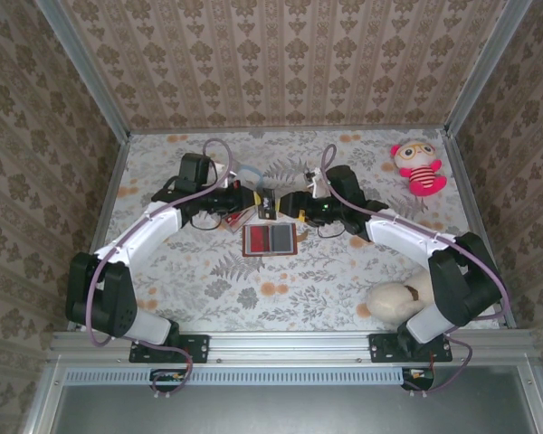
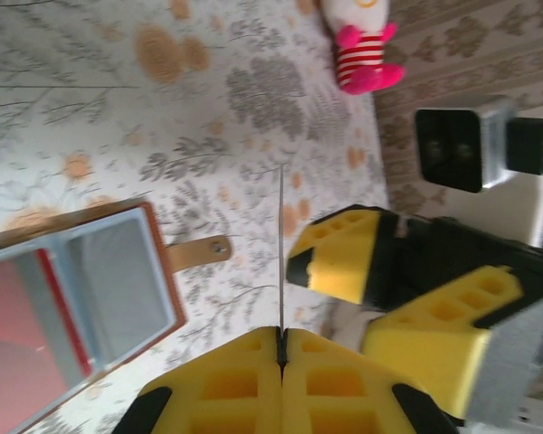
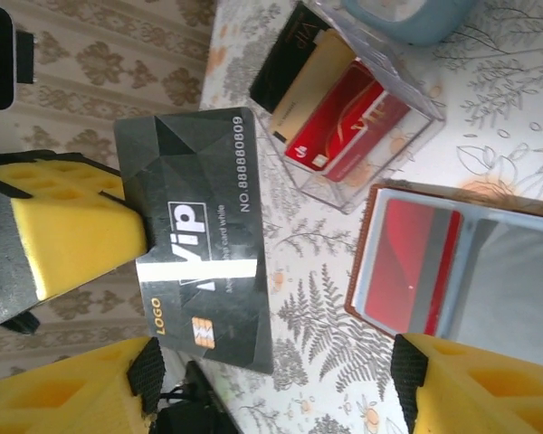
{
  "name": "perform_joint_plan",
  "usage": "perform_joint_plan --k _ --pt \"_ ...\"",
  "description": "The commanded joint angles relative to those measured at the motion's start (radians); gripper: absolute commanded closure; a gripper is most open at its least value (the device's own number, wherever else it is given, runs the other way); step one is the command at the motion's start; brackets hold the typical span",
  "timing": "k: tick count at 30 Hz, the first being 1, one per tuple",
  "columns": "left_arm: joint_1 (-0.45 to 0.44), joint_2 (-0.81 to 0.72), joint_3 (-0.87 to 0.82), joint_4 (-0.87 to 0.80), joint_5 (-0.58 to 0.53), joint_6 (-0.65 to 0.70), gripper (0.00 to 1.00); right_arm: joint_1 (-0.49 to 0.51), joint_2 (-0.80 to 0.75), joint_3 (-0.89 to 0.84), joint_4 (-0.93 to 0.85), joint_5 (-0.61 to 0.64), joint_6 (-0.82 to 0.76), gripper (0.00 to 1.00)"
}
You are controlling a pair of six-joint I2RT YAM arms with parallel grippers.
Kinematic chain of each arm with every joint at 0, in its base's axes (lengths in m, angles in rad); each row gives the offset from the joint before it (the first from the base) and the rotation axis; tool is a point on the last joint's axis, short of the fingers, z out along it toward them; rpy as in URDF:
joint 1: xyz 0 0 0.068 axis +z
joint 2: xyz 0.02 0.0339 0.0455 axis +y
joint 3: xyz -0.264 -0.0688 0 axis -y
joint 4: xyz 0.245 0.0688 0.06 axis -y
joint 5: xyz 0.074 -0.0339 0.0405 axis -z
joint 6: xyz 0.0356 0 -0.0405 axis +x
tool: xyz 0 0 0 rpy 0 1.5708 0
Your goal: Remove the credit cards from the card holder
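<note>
Near the table's middle, the card holder [image 1: 270, 240] lies open (red card [image 3: 416, 262] in one pocket). Just beyond, the left gripper [image 2: 281, 338] pinches a black VIP card [image 3: 199, 244]; the right gripper [image 3: 276, 380] is spread beside it. Farther back sits a plush toy [image 1: 419, 167].

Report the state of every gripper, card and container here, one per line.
Brown leather-like bifold card holder: open flat on the table.
Red card: in the holder's pocket.
Black VIP card: out of the holder, clamped.
Left gripper: shut on the black VIP card.
Right gripper: open, gripping nothing.
Clear plastic box: holding several cards.
</note>
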Motion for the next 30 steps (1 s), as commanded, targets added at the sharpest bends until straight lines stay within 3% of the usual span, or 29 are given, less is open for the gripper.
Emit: perform_joint_plan --k 1,8,10,14,18,20,27,30 --pt "0.009 -0.028 -0.026 0.142 0.111 -0.119 1.0 -0.018 0.032 -0.009 0.168 -0.142 0.111 0.41" --pt "0.032 -0.037 -0.079 0.291 0.141 -0.249 1.0 -0.027 0.082 0.007 0.339 -0.225 0.232 0.63" --pt "0.036 -0.036 -0.095 0.33 0.148 -0.283 1.0 -0.028 0.092 0.001 0.399 -0.241 0.259 0.77" --pt "0.033 -0.041 -0.112 0.386 0.132 -0.332 0.99 -0.024 0.097 -0.009 0.453 -0.254 0.285 0.87" --pt "0.022 -0.051 -0.117 0.411 0.101 -0.337 0.79 -0.02 0.1 -0.021 0.472 -0.249 0.293 0.9" --pt "0.017 -0.043 -0.119 0.43 0.102 -0.347 0.76 -0.018 0.102 -0.023 0.487 -0.25 0.304 0.9" --pt "0.007 -0.026 -0.133 0.489 0.089 -0.36 0.8 -0.015 0.118 -0.02 0.487 -0.261 0.308 0.88" --pt "0.008 -0.021 -0.136 0.502 0.093 -0.353 0.91 -0.014 0.122 -0.02 0.473 -0.269 0.303 0.86"
